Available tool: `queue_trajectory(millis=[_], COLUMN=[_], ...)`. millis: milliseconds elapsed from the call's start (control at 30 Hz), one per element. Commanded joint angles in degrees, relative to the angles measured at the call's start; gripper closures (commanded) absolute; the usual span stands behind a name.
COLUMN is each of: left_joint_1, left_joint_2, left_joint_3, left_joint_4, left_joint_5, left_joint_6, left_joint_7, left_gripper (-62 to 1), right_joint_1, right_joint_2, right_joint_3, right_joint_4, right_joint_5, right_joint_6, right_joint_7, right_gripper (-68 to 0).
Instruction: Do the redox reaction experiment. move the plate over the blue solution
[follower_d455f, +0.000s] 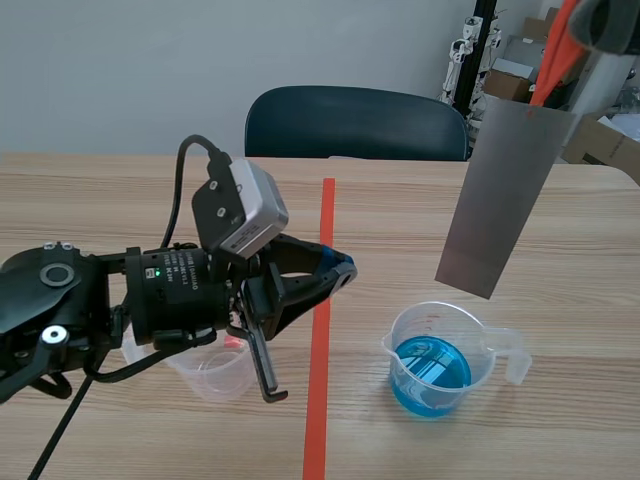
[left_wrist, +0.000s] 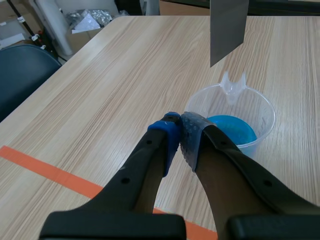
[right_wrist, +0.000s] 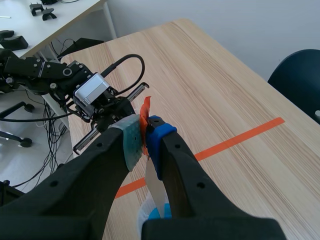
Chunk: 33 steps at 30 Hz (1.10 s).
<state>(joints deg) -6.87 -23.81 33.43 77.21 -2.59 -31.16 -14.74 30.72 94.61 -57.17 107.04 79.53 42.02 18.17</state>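
Above the table, right of the tape line (follower_d455f: 320, 340): metal plate (follower_d455f: 505, 195) hangs tilted, lower edge just over the beaker of blue solution (follower_d455f: 432, 362) | right gripper (right_wrist: 145, 132) clamps the plate's top end | left gripper (left_wrist: 179, 127) fingers pressed together, empty, beside the beaker

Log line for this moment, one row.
right gripper: shut on grey metal plate | plate: hanging above clear beaker of blue solution, not dipped | left gripper: shut, empty
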Motion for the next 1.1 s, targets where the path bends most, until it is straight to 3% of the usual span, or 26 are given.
queue_trajectory(millis=[0, 333, 467, 1067], left_joint_1=[-1.1, -3.6, -4.0, -4.7], left_joint_2=[1.1, 3.3, 4.0, 5.4], left_joint_3=[0.5, 2.6, 3.5, 4.8], left_joint_4=[0.3, -1.6, -1.6, -3.6], left_joint_5=[-0.5, -0.5, 1.6, 1.6], left_joint_6=[0.0, -0.5, -0.6, -1.2], left_joint_7=[-0.1, 1.4, 1.5, 2.2], left_gripper=[-2.5, -2.5, -2.5, -2.5], right_joint_1=[0.5, 0.5, 0.5, 0.5], right_joint_2=[0.0, 0.0, 0.0, 0.0], right_joint_3=[1.0, 1.0, 1.0, 1.0], right_joint_4=[0.2, 0.1, 0.2, 0.2], right_joint_5=[0.9, 0.6, 0.7, 0.6], right_joint_6=[0.7, 0.7, 0.7, 0.7], right_joint_7=[1.3, 1.7, 2.4, 2.7], right_gripper=[0.2, 0.2, 0.2, 0.2])
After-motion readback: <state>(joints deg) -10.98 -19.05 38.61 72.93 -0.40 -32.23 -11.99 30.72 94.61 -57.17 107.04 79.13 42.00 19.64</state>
